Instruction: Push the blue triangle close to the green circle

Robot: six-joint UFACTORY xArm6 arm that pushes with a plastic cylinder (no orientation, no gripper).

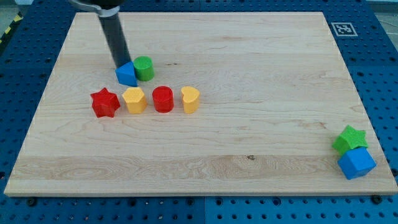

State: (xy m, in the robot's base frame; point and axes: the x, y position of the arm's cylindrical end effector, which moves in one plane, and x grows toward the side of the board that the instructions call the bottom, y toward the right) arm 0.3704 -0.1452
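The blue triangle [127,74] lies in the upper left part of the wooden board [249,74]. It touches the green circle [144,68], which sits just to its right and slightly higher. My dark rod comes down from the view's top left. My tip [120,65] rests against the blue triangle's upper left edge, to the left of the green circle.
Below the pair runs a row: a red star [105,103], a yellow hexagon-like block [134,99], a red cylinder [163,99] and a yellow heart [190,99]. A green star [350,139] and a blue block [356,163] sit at the board's bottom right corner.
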